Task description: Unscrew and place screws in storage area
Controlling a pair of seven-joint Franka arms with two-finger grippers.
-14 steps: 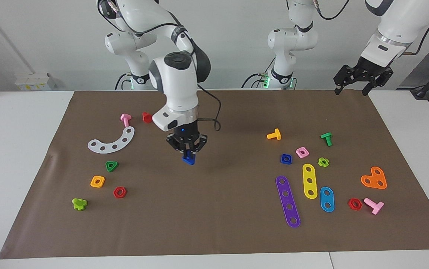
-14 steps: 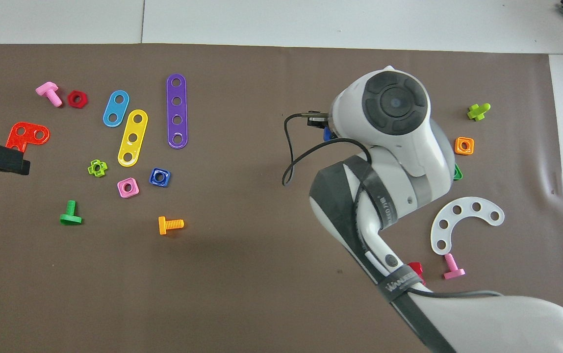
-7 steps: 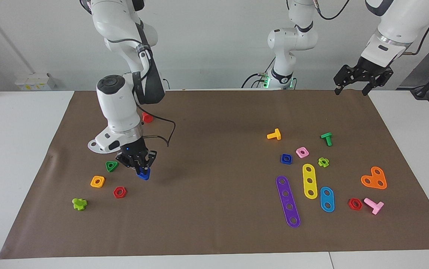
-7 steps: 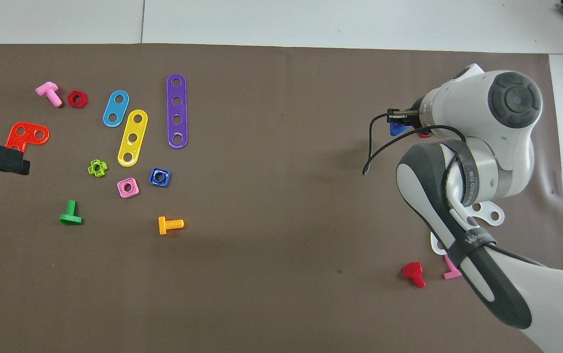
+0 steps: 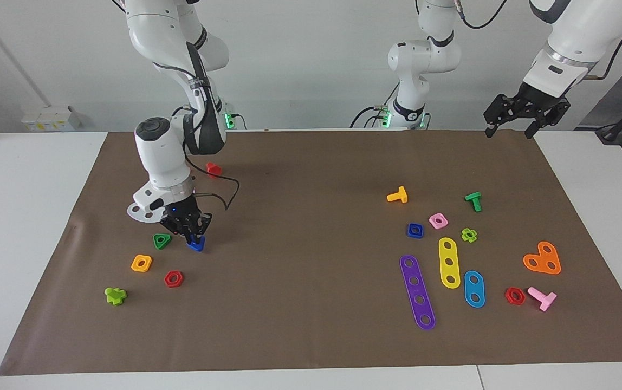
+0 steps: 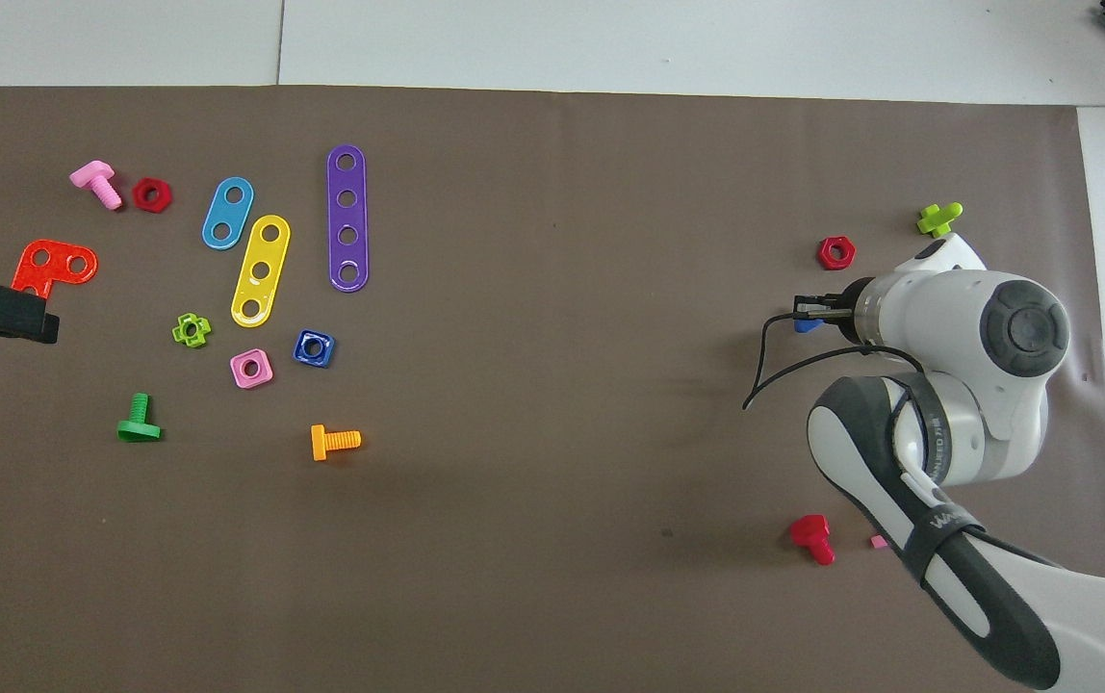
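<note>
My right gripper (image 5: 194,238) is shut on the small royal-blue screw (image 5: 196,245), holding it low over the storage area (image 5: 121,241), beside a green triangular nut (image 5: 161,240). I cannot tell whether the screw touches the mat. From overhead, only a bit of the screw (image 6: 808,325) shows under the right gripper (image 6: 805,313). The arm hides most of the white curved strip (image 5: 136,210). My left gripper (image 5: 525,115) waits open and empty, raised over the middle of the mat's edge at the left arm's end.
Around the screw lie an orange square nut (image 5: 141,263), a red hex nut (image 5: 173,278), a lime cross nut (image 5: 115,295) and a red bolt (image 5: 213,169). At the left arm's end lie a purple strip (image 5: 417,291), a yellow strip (image 5: 449,262), a blue square nut (image 5: 414,230) and an orange bolt (image 5: 397,195).
My right gripper has carried the blue screw from over the mat's middle toward the right arm's end and brought it down beside the green triangular nut. The left arm has not moved.
</note>
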